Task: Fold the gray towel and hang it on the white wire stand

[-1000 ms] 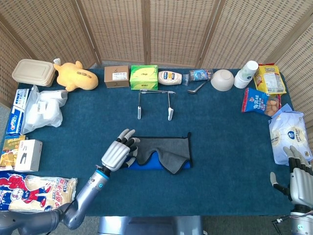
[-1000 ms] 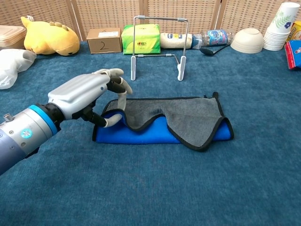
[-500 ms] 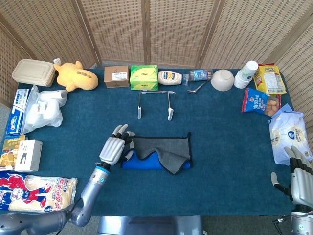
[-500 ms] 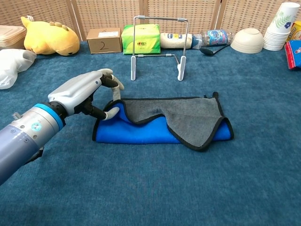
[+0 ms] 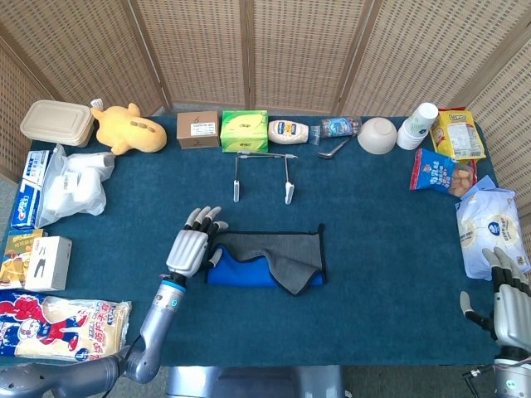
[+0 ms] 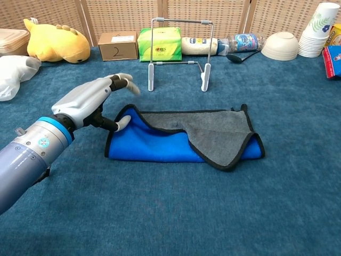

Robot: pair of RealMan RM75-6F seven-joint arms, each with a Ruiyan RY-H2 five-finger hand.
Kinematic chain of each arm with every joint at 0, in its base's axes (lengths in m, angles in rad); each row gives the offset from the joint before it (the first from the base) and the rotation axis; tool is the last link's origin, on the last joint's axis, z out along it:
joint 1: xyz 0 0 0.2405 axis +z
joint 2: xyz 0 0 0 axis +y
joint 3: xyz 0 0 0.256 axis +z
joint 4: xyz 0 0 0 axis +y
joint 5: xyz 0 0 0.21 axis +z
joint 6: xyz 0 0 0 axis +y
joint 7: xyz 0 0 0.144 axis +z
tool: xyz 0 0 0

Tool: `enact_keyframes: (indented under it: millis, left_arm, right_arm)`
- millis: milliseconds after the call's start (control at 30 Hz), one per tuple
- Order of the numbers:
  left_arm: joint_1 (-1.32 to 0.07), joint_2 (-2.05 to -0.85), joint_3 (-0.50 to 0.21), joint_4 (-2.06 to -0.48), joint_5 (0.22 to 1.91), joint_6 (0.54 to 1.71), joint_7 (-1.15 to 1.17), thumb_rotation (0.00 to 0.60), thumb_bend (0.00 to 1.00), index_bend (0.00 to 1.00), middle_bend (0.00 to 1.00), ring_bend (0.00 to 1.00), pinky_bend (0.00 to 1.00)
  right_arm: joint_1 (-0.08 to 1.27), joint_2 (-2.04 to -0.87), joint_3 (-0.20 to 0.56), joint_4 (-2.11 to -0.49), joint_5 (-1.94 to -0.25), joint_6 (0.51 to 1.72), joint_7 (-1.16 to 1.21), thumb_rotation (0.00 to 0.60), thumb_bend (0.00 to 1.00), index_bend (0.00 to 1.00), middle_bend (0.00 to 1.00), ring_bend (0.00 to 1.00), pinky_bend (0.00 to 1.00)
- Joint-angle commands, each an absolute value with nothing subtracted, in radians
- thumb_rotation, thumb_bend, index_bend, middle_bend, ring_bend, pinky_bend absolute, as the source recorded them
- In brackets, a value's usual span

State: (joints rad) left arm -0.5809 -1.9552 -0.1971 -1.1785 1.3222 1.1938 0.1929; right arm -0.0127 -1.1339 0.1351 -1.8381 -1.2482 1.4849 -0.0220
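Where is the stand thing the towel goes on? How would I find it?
Look along the far edge of the blue table, where a row of boxes and bottles sits. Just in front of the green tissue box stands the white wire stand. It is the only bare frame there, thin rods with nothing on it.

towel (image 5: 270,260): centre of frame, on the table (image 5: 373,274)
wire stand (image 5: 262,175): just above the towel
left hand (image 5: 189,247): at the towel's left edge
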Motion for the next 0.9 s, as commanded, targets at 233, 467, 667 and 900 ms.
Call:
enact_keyframes:
  millis: [233, 467, 667, 900]
  left_arm:
    - [-0.566, -1.907, -0.188, -1.277, 1.271, 1.179, 0.342, 0.6, 0.52, 0.12, 0.02, 0.0, 0.0]
    - [-0.575, -1.886, -0.206, -1.357, 1.216, 1.172, 0.467, 0.6, 0.47, 0.07, 0.0, 0.0, 0.0]
    - [-0.581, -1.893, -0.216, -1.378, 1.17, 1.186, 0.562, 0.6, 0.44, 0.02, 0.0, 0.0, 0.0]
    - [-0.59, -1.886, -0.217, -1.405, 1.172, 1.161, 0.508, 0.6, 0.44, 0.04, 0.0, 0.0, 0.0]
  right_arm:
    - [-0.014, -1.131, 0.135, -1.838, -1.248, 1.484, -0.018, 0.6, 0.39, 0.03, 0.0, 0.0, 0.0]
    - [-0.014, -1.133, 0.133, -1.837, -1.25, 1.483, -0.014, 0.6, 0.39, 0.03, 0.0, 0.0, 0.0]
    - [-0.021, -1.128, 0.133, -1.836, -1.249, 1.49, -0.009, 0.6, 0.39, 0.03, 0.0, 0.0, 0.0]
    - [-0.02, -1.129, 0.133, -1.837, -1.25, 1.487, -0.008, 0.6, 0.39, 0.03, 0.0, 0.0, 0.0]
